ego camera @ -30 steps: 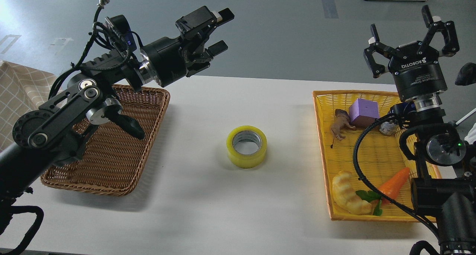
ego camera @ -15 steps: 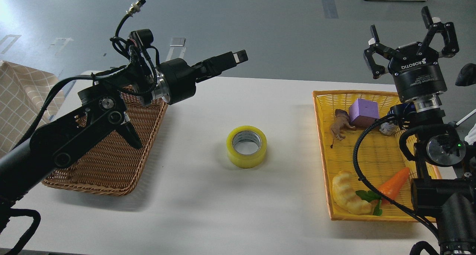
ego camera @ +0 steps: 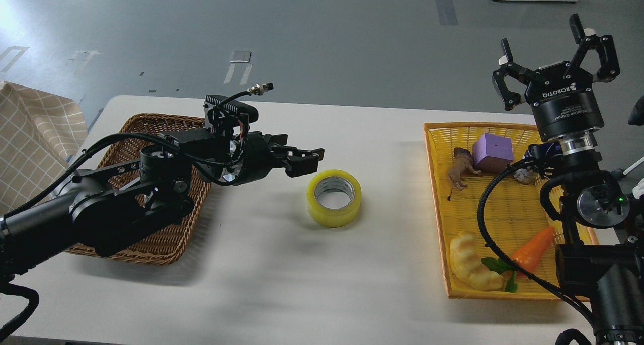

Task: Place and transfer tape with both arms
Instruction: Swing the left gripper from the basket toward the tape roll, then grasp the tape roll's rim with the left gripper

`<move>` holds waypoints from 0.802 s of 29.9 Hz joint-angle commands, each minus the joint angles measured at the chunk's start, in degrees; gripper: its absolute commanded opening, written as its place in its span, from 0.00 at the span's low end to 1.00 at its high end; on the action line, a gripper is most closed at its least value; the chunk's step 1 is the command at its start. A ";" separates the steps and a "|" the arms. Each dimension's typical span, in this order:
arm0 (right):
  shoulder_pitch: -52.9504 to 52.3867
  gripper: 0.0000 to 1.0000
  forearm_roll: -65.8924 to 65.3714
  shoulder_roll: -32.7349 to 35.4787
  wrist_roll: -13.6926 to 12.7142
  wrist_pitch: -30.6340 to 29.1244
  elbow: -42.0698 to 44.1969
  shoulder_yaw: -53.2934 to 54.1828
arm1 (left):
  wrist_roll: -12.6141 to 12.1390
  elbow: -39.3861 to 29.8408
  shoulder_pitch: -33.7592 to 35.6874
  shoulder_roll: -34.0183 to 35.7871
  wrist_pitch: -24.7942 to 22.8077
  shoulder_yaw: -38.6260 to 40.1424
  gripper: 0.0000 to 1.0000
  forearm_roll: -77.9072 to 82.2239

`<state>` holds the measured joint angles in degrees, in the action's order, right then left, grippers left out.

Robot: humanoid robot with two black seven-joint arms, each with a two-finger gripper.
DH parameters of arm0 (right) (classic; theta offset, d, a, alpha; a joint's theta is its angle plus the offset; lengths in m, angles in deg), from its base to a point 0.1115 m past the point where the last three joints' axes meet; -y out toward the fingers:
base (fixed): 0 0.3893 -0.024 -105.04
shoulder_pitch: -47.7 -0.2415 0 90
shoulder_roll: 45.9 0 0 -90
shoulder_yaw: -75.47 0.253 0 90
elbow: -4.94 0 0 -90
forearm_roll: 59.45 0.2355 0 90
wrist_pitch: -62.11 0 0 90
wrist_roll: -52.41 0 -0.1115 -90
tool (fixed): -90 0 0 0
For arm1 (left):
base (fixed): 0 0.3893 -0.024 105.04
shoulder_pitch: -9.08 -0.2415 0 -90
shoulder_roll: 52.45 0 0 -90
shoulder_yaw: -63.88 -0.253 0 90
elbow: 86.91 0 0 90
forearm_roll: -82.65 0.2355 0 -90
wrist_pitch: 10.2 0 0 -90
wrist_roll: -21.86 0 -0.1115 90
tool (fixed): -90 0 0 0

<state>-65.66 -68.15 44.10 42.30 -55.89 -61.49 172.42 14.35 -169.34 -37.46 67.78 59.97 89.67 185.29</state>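
Head view looks down on a white table with the wide roll of yellowish translucent packing tape lying flat near the middle of the frame, its grey-white core hole facing up. At left centre the black left arm reaches across a brown wicker basket, and the left gripper points toward the roll from the left, just beside its upper left edge but apart from it; its dark fingers are seen nearly edge-on, so whether they stand wide or narrow cannot be told. At the upper right the right gripper, marked ROBOTIQ, points upward with its fingers spread wide and nothing between them, well apart from the tape. Below it, along the right side of the frame, a yellow woven plastic tray holds a purple block, a small brown animal figure, a pale croissant-shaped toy and an orange carrot toy. A checked beige cloth shows at the left edge.
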 commanded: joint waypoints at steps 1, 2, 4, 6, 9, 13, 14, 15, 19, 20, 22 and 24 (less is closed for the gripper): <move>0.16 0.98 0.00 0.00 0.00 0.00 0.08 0.00 | -2.06 0.94 -0.47 -0.35 -0.30 -1.00 0.98 2.57; 0.25 0.98 0.00 0.00 0.00 0.00 0.08 0.00 | -2.51 1.21 -0.39 -0.44 -0.48 -1.17 0.98 2.57; 0.69 0.98 0.00 0.00 0.00 0.00 0.08 0.00 | -4.44 1.65 0.14 -0.87 -0.48 -2.05 0.98 2.57; 0.69 0.98 0.00 0.00 0.00 0.00 0.08 0.00 | -5.06 1.65 0.14 -0.88 -0.48 -2.23 0.98 2.57; 0.95 0.98 0.00 0.00 0.00 0.00 -0.01 0.00 | -5.59 1.82 0.05 -1.40 -0.48 -2.23 0.98 2.57; 0.95 0.98 0.00 0.00 0.00 0.00 -0.01 0.00 | -6.90 1.83 -0.30 -3.95 -0.57 -2.40 0.98 2.66; 0.95 0.98 0.00 0.00 0.00 0.00 -0.01 0.00 | -7.17 1.91 -0.30 -4.30 -0.65 -2.75 0.98 2.66; 1.04 0.98 0.00 0.00 0.00 0.00 -0.01 0.00 | -7.52 2.00 -0.12 -4.74 -0.65 -3.80 0.98 2.66; 1.04 0.98 0.00 0.00 0.00 0.00 -0.01 0.00 | -8.40 3.05 0.32 -6.67 -0.65 -6.36 0.98 2.66; 1.04 0.98 0.00 0.00 0.00 0.00 -0.10 0.00 | -8.58 3.40 0.23 -7.02 -0.65 -6.36 0.98 2.66; 1.22 0.98 0.00 0.00 0.00 0.00 -0.10 0.00 | -8.84 4.02 0.05 -7.99 -0.65 -6.36 0.98 2.66; 1.39 0.98 0.00 0.00 0.00 0.00 -0.10 0.00 | -9.63 4.20 0.05 -8.70 -0.65 -6.45 0.98 2.66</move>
<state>-64.49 -68.15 44.09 42.31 -55.89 -61.57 172.41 5.51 -165.54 -37.27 60.07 59.32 83.33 187.94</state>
